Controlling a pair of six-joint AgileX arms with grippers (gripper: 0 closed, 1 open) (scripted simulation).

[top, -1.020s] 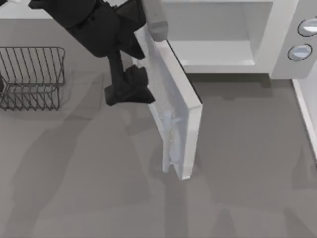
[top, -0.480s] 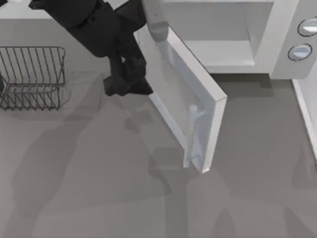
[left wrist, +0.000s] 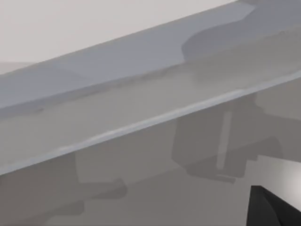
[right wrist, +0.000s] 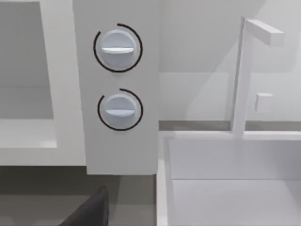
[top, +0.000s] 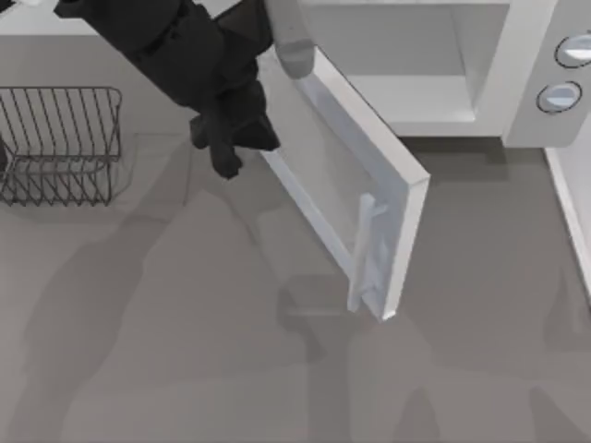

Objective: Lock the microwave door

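Left end effector [top: 226, 148] beside ajar, diagonal microwave door [top: 346, 198].

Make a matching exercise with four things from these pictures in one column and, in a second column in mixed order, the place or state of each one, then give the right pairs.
Things:
1. microwave door
2. wire rack
3. left gripper
4. two round dials

Places or states:
A. on the knob panel, one above the other
B. at the table's left side
C. partly open, handle facing away from the oven
D. dark, beside the door's outer face, close to the hinge

Pairs: 1-C, 2-B, 3-D, 4-A
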